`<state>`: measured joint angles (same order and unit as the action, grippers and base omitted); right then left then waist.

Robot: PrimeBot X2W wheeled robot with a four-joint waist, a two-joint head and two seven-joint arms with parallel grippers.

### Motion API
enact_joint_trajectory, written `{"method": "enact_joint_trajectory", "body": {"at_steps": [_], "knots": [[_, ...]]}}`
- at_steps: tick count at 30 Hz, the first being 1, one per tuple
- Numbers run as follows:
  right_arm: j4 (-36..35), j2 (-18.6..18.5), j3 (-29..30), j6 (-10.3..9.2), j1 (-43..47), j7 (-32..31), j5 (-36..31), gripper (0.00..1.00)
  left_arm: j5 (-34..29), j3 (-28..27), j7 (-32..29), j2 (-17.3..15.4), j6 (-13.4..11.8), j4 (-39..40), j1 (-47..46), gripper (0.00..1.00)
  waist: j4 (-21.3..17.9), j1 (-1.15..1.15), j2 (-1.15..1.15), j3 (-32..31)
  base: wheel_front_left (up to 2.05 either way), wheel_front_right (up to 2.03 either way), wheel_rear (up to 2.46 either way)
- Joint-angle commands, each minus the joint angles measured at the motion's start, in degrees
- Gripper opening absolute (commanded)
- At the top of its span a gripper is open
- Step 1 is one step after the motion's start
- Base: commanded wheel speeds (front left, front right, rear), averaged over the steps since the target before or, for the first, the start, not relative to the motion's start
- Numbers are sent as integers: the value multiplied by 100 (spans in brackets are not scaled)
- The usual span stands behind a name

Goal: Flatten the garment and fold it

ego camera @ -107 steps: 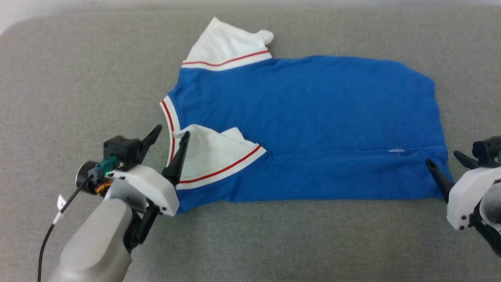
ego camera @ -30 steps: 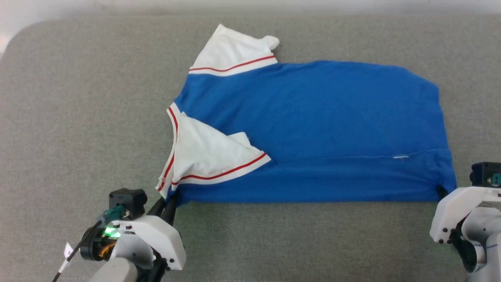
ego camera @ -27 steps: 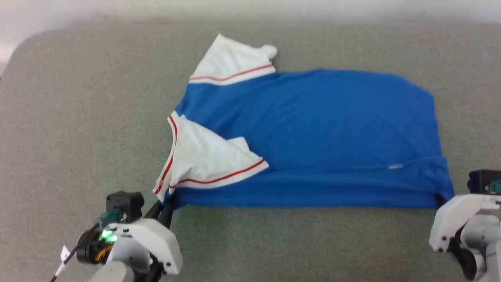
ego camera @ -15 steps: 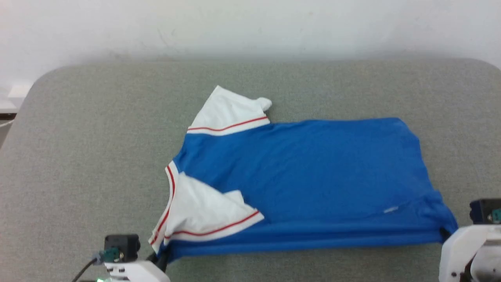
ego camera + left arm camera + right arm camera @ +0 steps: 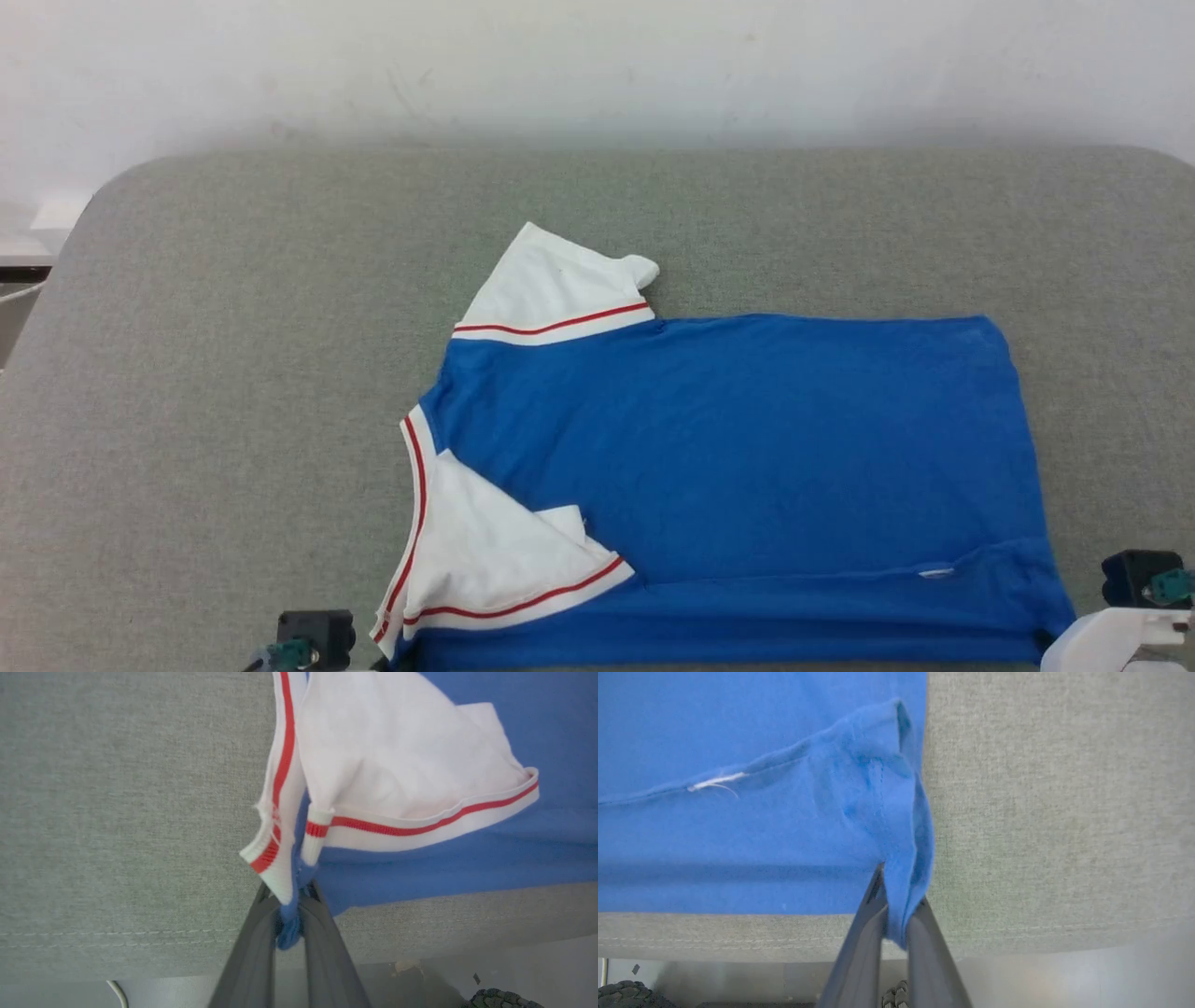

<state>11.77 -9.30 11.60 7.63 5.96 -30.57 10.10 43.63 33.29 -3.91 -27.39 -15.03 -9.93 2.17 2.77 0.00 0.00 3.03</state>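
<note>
Inside left end effector (image 5: 289, 893) and right end effector (image 5: 899, 891): garment (image 5: 747, 448) corners.

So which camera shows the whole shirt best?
The head view: the shirt lies spread nearly whole on the grey pad. The left wrist view gives its white-sleeve corner, the right wrist view its blue hem corner.

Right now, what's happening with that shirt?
The robot holds the blue T-shirt by its near edge: the left end effector is shut on the collar-side corner, the right end effector on the hem corner. The shirt lies spread on the grey table, near sleeve folded onto the body, far sleeve sticking out.
</note>
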Motion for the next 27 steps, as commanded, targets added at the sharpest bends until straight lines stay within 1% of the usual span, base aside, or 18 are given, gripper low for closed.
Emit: {"method": "enact_joint_trajectory", "body": {"at_steps": [1,2,3,6,9,14,15,18,20,22,25,27], "knots": [[79,-47,-2,-14,-24,80,6,5,16,-12,82,22,57,-129,-82,93,-2,0,0,2,0,0,0],[128,-61,-23,-14,-46,159,-2,69,15,-4,122,47,91,-219,-104,100,-4,0,0,-2,0,0,0],[172,-71,-34,-14,-69,240,-5,100,12,-9,176,69,111,-291,-125,100,-8,0,0,-5,0,0,0],[219,-112,-26,-14,-156,508,-17,100,-38,-122,493,78,127,-342,-215,100,-15,0,0,-43,0,0,0],[109,-146,45,-14,-227,819,-65,100,-143,-277,915,41,114,-165,-309,100,-25,0,0,-101,0,0,0],[-405,-127,119,-14,-336,1564,-134,100,-475,-490,1617,-35,112,368,-568,100,-125,0,0,-140,0,0,0],[-538,-117,98,-14,-359,1720,-175,100,-548,-547,1695,-26,89,503,-636,100,-167,0,0,-125,0,0,0],[-913,-15,6,-14,-416,2082,-254,100,-783,-673,1822,-52,136,824,-837,100,-339,0,0,-37,0,0,0],[-1101,69,-64,-14,-468,2234,-230,100,-916,-715,1845,-95,181,952,-1007,100,-493,0,0,64,0,0,0],[-1277,153,-168,-14,-518,2302,-173,100,-1068,-632,1698,-252,271,927,-1230,100,-664,0,0,207,0,0,0],[-1556,210,-330,-14,-609,2356,-149,100,-1243,-494,1241,-490,471,851,-1766,100,-929,0,0,482,0,0,0],[-1706,235,-419,-14,-686,2401,-145,100,-1319,-429,780,-689,614,714,-2186,100,-1119,0,0,699,0,0,0]]}}
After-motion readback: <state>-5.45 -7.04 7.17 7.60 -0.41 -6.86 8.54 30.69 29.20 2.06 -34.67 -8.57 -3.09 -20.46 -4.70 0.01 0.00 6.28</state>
